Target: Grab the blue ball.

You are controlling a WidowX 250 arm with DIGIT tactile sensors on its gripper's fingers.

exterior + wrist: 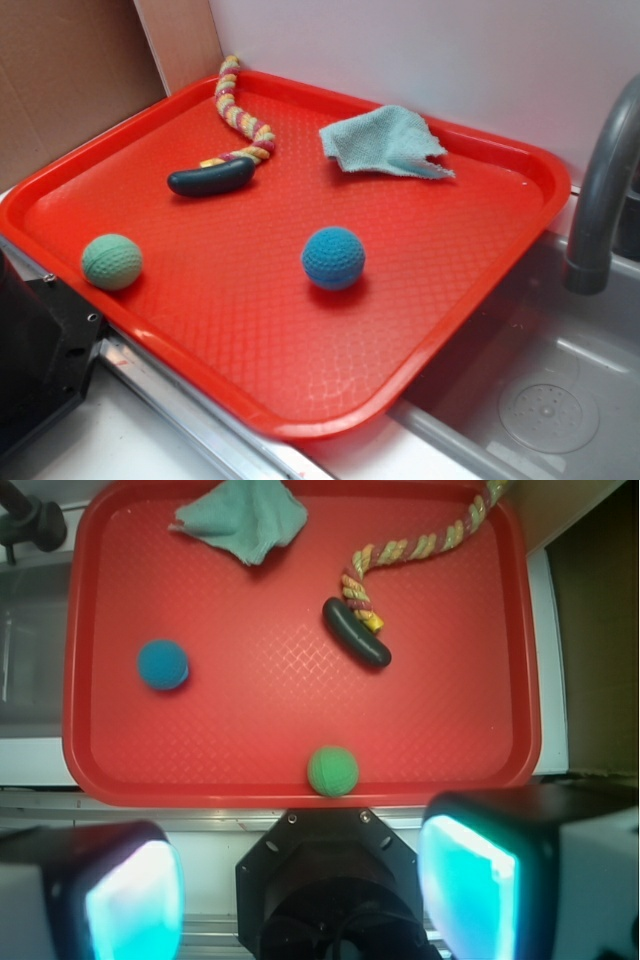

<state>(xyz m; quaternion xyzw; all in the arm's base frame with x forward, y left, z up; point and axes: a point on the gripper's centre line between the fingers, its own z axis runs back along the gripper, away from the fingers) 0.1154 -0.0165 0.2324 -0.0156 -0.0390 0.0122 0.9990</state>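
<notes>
The blue ball [333, 258] is dimpled and deep blue, and it rests on the red tray [250, 330] right of the middle. In the wrist view the blue ball [162, 665] lies at the tray's [250, 720] left side. My gripper [300, 890] hangs high above the near edge of the tray, far from the ball. Its two fingers [135, 900] with cyan pads stand wide apart and hold nothing. The exterior view does not show the gripper.
A pale green ball [111, 262] [332, 771] sits by the tray's near rim. A rope toy [211, 179] [356, 633], a dark eggplant-like object and a teal cloth [385, 142] [243, 515] lie at the far side. A grey faucet [600, 190] and sink [540, 400] stand beside the tray. The black robot base [325, 880] is below me.
</notes>
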